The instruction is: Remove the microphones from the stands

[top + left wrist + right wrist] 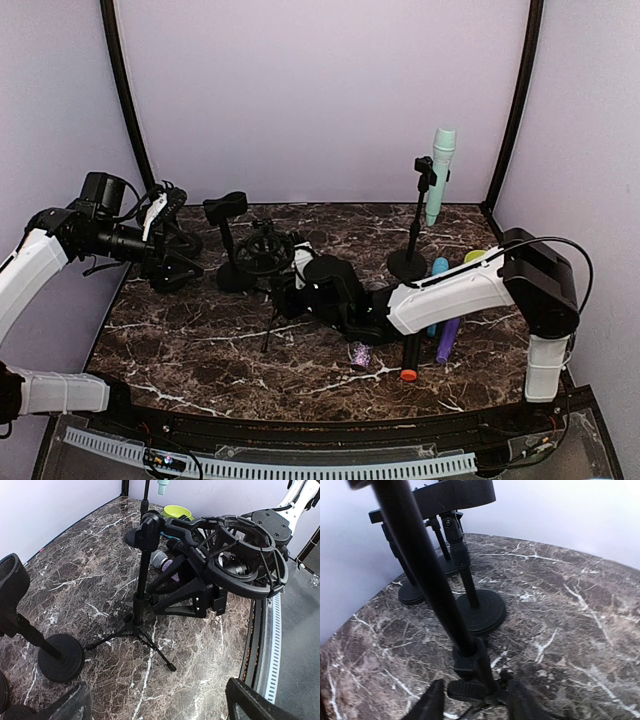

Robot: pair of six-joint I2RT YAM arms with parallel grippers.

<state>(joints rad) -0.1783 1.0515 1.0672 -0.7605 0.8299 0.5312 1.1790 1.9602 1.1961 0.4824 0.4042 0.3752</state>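
A pale teal microphone (441, 170) stands upright in the clip of a thin black round-base stand (415, 225) at the back right; no gripper is near it. My right gripper (290, 298) reaches to the table's middle, low at a black tripod stand (268, 300) that carries a ring-shaped shock mount (240, 555). In the right wrist view its fingers (432, 705) stand apart on either side of the tripod's lower hub (470, 662), with gaps showing. My left gripper (165, 225) hovers open at the left, its fingers (255, 705) holding nothing.
Three more round-base stands (235, 270) (180, 240) stand at the back left. Several loose microphones lie at the right front: purple (447, 340), black with an orange end (410, 357), blue (438, 270). A yellow-green bowl (177, 511) sits near the teal microphone's stand.
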